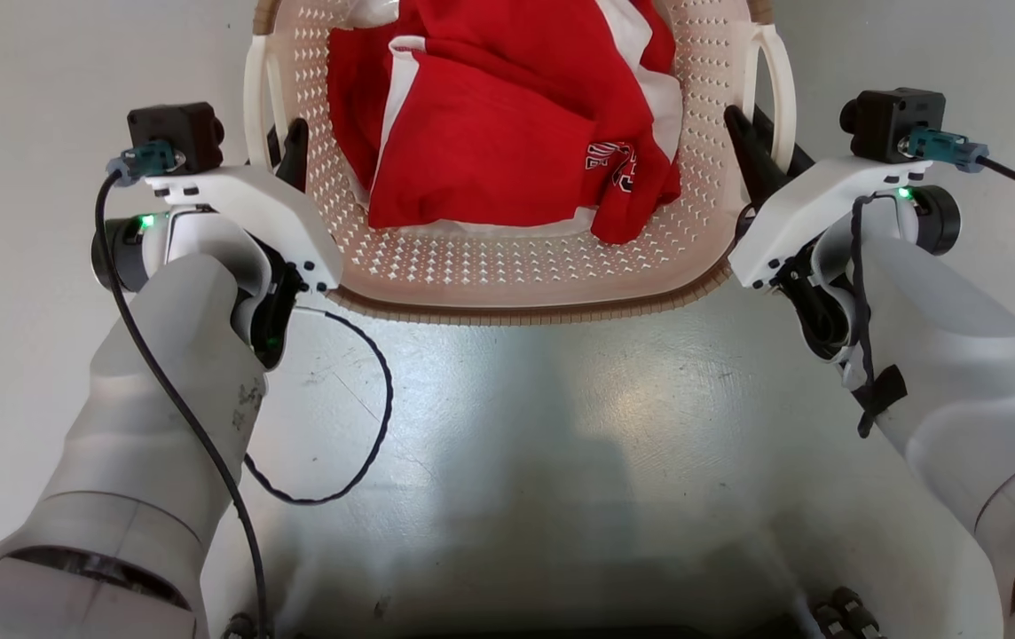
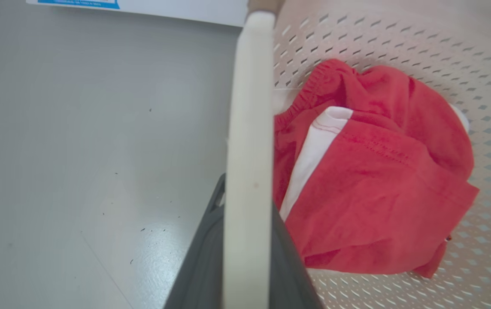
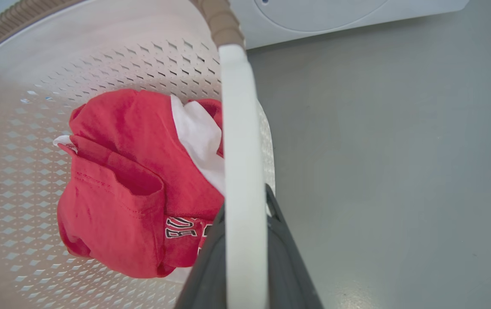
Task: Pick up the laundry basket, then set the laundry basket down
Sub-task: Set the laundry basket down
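Grey floor [image 1: 507, 426]; laundry basket [image 1: 516, 266] sits just ahead, between your arms. Left gripper [image 1: 286, 146] and right gripper [image 1: 760, 142] are clamped on its loop handles [image 1: 782, 89]. Lower unevenly and it tilts; the thin handles could slip out.

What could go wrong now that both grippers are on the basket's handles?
The left gripper and right gripper each pinch only a thin loop handle of the laundry basket, so uneven arm motion could let it slip or twist. The loose red clothes could spill if it tilts. The white appliance beyond it could be bumped.
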`<state>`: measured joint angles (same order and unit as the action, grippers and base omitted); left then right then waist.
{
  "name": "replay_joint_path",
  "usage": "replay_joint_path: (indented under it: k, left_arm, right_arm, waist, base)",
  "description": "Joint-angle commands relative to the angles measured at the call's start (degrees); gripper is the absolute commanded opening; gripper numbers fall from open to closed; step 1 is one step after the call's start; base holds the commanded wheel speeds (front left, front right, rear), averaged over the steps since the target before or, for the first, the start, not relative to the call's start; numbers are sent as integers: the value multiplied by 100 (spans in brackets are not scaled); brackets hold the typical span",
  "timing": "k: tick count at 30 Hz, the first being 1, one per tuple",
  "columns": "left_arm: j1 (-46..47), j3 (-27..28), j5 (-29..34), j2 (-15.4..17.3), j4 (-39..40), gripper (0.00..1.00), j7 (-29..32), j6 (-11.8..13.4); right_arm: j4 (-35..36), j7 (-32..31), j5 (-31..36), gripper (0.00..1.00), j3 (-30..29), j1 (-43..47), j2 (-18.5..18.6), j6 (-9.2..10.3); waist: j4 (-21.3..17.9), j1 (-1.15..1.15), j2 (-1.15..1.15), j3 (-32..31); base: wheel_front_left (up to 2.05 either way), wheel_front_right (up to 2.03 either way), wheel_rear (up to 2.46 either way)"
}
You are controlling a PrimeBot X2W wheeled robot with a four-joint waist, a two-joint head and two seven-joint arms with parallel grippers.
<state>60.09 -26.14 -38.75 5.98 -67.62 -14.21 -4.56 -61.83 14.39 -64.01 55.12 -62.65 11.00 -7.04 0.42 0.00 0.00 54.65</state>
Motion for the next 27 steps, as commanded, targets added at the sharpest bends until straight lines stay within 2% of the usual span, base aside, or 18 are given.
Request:
replay_joint_path:
  k: [1,10,11,12,13,14,27]
  left_arm:
    - [87,154,42,192,11,0,-78,-48]
    - [164,282,208,150,-72,0,-79,-97]
    - [168,303,223,145,-78,0,-79,-101]
    - [170,322,239,141,-84,24,-79,-104]
    - [172,339,257,137,-90,56,-79,-107]
    - [170,369,293,129,-102,100,-79,-115]
    - [152,553,513,77,-185,100,-79,-128]
  right_arm:
    - [23,61,49,0,47,204,-110,-45]
    - [-15,61,-13,0,95,146,-109,-45]
    - [-18,61,-18,13,100,140,-108,-45]
    - [-21,61,-21,31,103,135,-108,-45]
    - [-24,61,-23,41,103,129,-108,-45]
    - [-38,61,-28,100,105,127,-119,-45]
    - [21,61,127,100,-67,103,-123,-45]
  waist:
    - [2,0,0,20]
    - [17,0,0,80]
    - [19,0,0,82]
    - [18,0,0,83]
    - [16,0,0,83]
    - [12,0,0,77]
    - [-10,0,0,-30]
  base:
    - [0,0,0]
    - [0,0,0]
    - [0,0,0]
    - [0,0,0]
    - [0,0,0]
    - [0,0,0]
    - [0,0,0]
